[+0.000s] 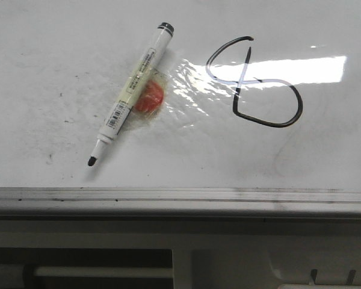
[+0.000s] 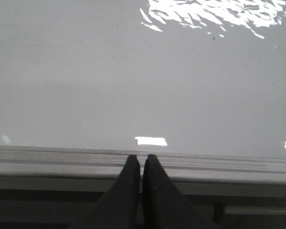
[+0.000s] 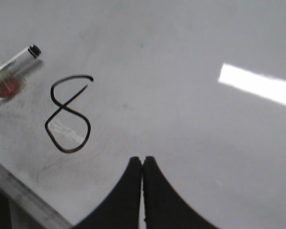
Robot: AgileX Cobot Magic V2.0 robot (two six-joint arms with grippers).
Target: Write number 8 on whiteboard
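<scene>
On my front feed: whiteboard [image 1: 48, 72], glossy white, flat, grey smudges and dark specks, edged toward me by a silver-grey metal strip [image 1: 180, 195] with scuffed grooves.

Number 8 [image 1: 253, 81]: thin black marker line, two lopsided loops, lying tilted on its side, at about 2 o'clock from the board's middle; a bright rectangular glare crosses its waist. The upper loop is not fully joined.

Marker [image 1: 129, 93]: slim white barrel, black end cap at 1 o'clock, black tip uncapped at 7 o'clock, pale yellow-green label with small print and a barcode I cannot read. It lies across a small round red-orange piece [image 1: 150, 99] under clear crinkled film, well left of the number 8.

Left tool [image 2: 142, 162]: black tapered fingers pressed together, gripping nothing, over the metal strip.

Right tool [image 3: 142, 164]: black fingers likewise closed on nothing, above bare board, the number 8 near it and the marker beyond.
</scene>
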